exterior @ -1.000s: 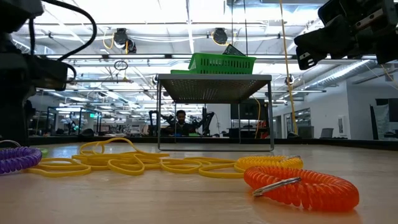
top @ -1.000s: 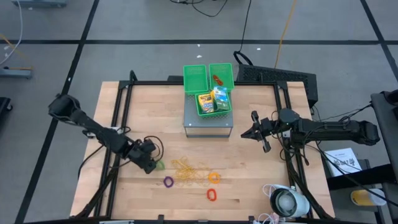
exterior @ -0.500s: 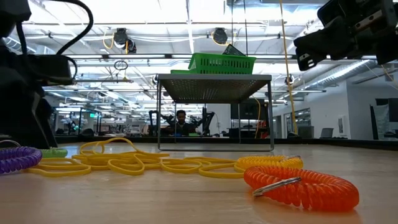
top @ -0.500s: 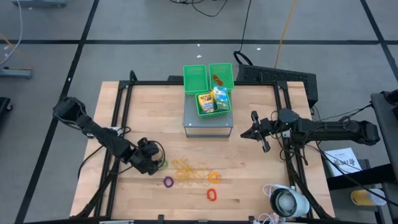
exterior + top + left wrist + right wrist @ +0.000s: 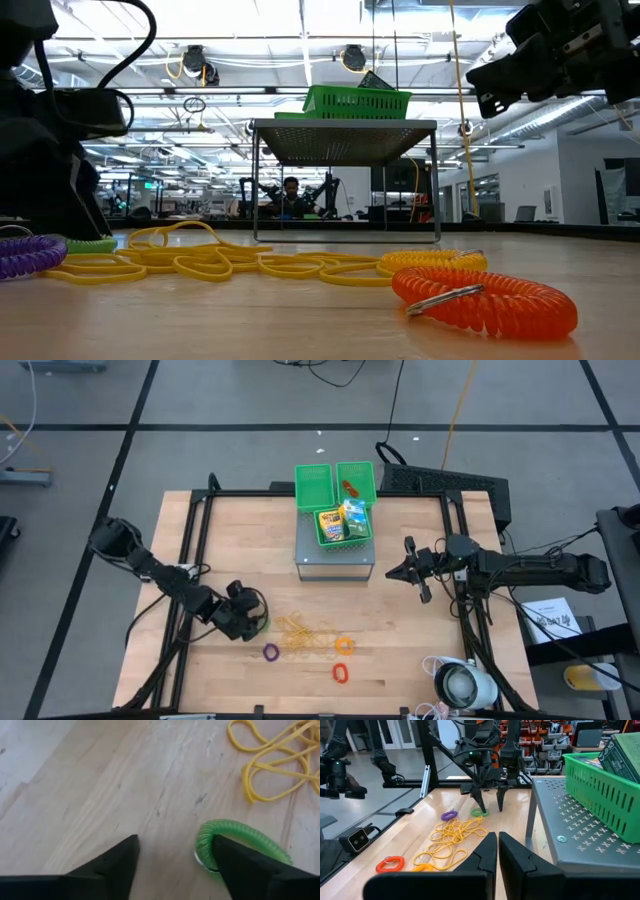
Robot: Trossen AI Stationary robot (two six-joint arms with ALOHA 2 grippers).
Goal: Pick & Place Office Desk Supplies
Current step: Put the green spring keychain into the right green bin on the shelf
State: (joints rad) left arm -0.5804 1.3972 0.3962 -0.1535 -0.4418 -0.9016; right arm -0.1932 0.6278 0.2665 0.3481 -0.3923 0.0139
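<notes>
My left gripper is open and low over the wood near the table's near left, at the green ring. The ring lies flat, left of the tangle of rubber bands. The purple ring, orange ring and red ring lie flat nearby. The crayon box and the green-white packet stand in a green bin. My right gripper is shut and hovers right of the grey stand. My left gripper comes from above, pointing down. One fingertip stands at the inner edge of the green ring's coil; the other finger is over bare wood outside it. I cannot tell whether the finger touches the ring, which lies flat on the table.
Three green mesh bins sit on a grey perforated stand at the table's far middle. A white round device with cables lies at the near right corner. Black frame rails run along the left and right sides.
My left gripper has moved toward the table's right, to the green ring, and now partly covers it in the high view. The rings and the rubber bands lie where they were.
</notes>
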